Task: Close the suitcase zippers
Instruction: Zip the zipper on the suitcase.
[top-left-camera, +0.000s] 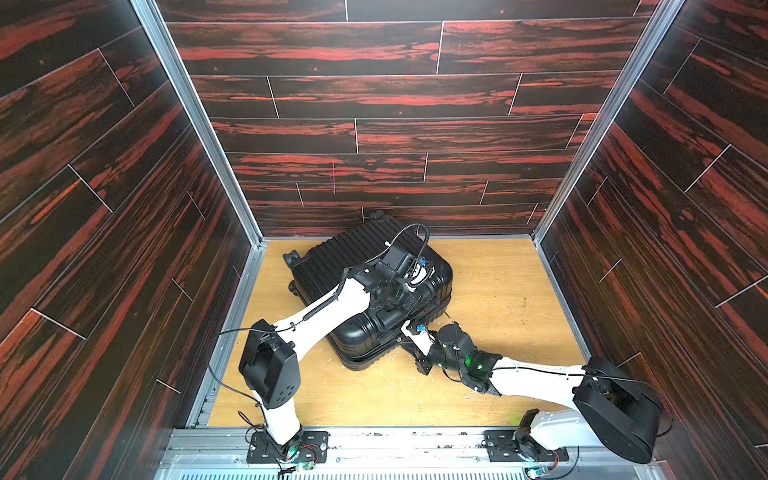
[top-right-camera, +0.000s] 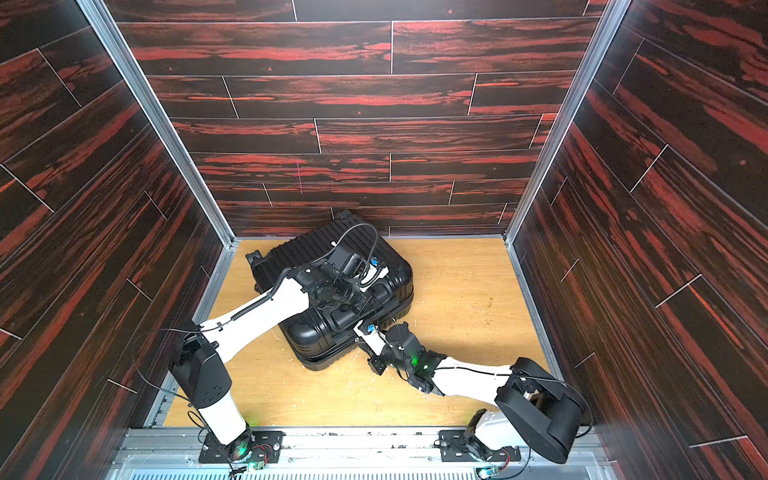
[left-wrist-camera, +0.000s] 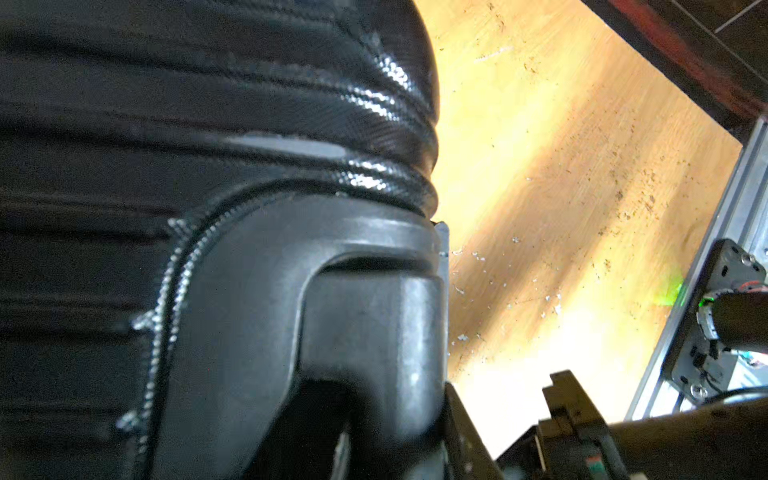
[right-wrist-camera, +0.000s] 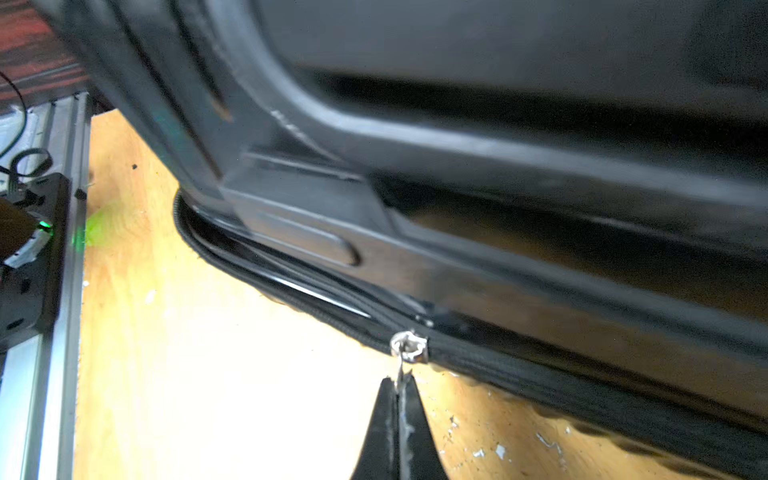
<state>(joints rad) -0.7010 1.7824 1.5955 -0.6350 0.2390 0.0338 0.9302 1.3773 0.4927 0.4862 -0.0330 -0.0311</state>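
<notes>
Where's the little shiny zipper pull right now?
In the right wrist view, the zipper pull sits on the side seam of the suitcase facing the right arm, its tab pinched by the right gripper, just above the wooden floor.

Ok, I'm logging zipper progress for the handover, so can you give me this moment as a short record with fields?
suitcase: lid down, lying flat on the wooden table
right gripper: shut on the zipper pull
zipper track: closed on one side of the pull, gaping on the other
left arm: reaches over the suitcase top; grip not visible
</notes>
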